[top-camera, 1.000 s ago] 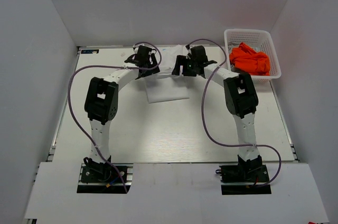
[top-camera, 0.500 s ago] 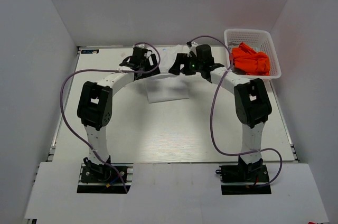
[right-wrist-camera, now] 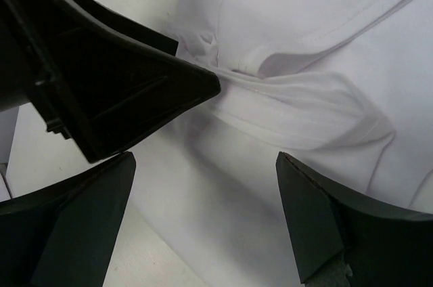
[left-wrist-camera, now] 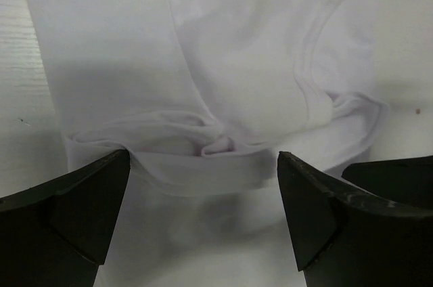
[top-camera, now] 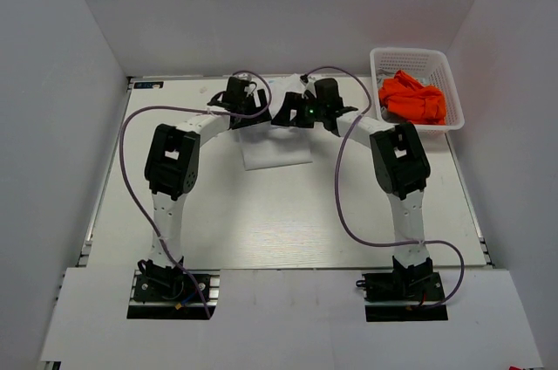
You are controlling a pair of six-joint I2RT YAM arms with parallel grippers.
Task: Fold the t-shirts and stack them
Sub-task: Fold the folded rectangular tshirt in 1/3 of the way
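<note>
White tabletop [top-camera: 261, 213], grey walls on three sides.

Left gripper [left-wrist-camera: 203, 219]: jaws spread wide, nothing between them. The white t-shirt [left-wrist-camera: 237, 84] lies flat on the table ahead of it. A bunched, layered edge of the cloth sits just ahead of the tips, spanning the gap between the two fingers.

Right gripper [right-wrist-camera: 203, 223]: jaws also wide and empty. A stitched fold edge of the same shirt lies just ahead of its tips. The left gripper's black finger is close by, up and to its left.

The orange t-shirt [top-camera: 411, 98] lies crumpled in the basket [top-camera: 410, 56], off to the right of the right gripper and well apart from the white one.

Judgement: the step in hand looks like another fold of the white shirt, each claw taking one end of the bunched edge.

Notes for doing it well:
- Come down until one finger slides under every layer, not the top ply alone.
- Bite at matching depth on both sides.
- Hold the claws apart, as they are crowded here.
- Lift level and together so the crease runs straight.

Risk: catching a single layer would drag the fold open.
</note>
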